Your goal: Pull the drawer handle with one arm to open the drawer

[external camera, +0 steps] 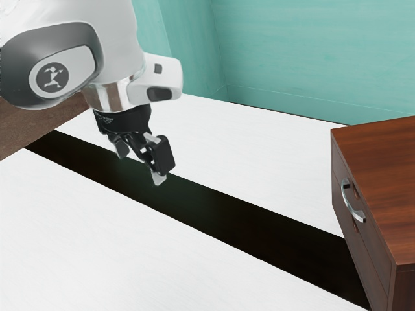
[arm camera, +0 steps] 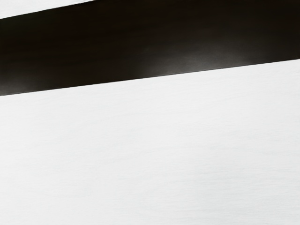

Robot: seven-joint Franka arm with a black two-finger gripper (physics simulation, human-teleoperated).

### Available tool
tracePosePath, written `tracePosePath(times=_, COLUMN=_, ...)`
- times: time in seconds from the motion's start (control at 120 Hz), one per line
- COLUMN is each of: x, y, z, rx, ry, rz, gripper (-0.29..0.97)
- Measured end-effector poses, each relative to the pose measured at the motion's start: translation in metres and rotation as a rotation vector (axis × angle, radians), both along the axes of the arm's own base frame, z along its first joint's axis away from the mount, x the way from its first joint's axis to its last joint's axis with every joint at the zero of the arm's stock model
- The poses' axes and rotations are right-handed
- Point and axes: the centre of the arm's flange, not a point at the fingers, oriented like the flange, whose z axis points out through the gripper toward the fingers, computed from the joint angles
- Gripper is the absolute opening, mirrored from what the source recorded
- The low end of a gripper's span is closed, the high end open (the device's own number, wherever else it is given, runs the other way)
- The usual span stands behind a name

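Note:
A dark brown wooden cabinet stands at the exterior view's right edge. Its drawer front lies flush with the cabinet face and carries a curved silver handle. My black gripper hangs at the exterior view's upper left, above the black band, far from the handle. Its fingers stand apart, open, with nothing between them. The wrist view looks down on the white tabletop and the black band.
A wide black band runs diagonally across the white table toward the cabinet's base. A brown wooden surface sits at the left under the arm. Teal walls stand behind the table.

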Motion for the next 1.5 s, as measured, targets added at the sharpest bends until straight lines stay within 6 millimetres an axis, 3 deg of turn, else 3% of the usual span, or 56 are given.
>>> tracePosePath(times=0.117, x=0.004, y=-0.004, z=0.0, rx=-0.019, ry=-0.031, rz=0.014, gripper=0.68)
tracePosePath(times=0.275, x=0.01, y=-0.004, z=-0.042, rx=-0.044, ry=-0.019, rz=0.055, gripper=0.68)
tracePosePath(times=0.367, x=0.012, y=-0.002, z=-0.042, rx=-0.094, ry=-0.054, rz=0.117, gripper=0.68)
tracePosePath(times=0.533, x=0.018, y=0.01, z=-0.042, rx=-0.378, ry=-0.069, rz=0.356, gripper=0.68)
tracePosePath(times=0.617, x=0.008, y=0.001, z=-0.056, rx=-0.495, ry=-0.071, rz=0.454, gripper=0.68)
tracePosePath(times=0.75, x=0.0, y=-0.01, z=-0.061, rx=-0.614, ry=-0.098, rz=0.58, gripper=0.68)
tracePosePath(times=0.983, x=0.041, y=-0.043, z=-0.075, rx=-0.729, ry=-0.109, rz=0.714, gripper=0.68)
tracePosePath(times=1.3, x=0.055, y=-0.103, z=-0.102, rx=-0.748, ry=-0.068, rz=0.766, gripper=0.68)
tracePosePath(times=1.5, x=0.063, y=-0.113, z=-0.11, rx=-0.767, ry=-0.079, rz=0.808, gripper=0.68)
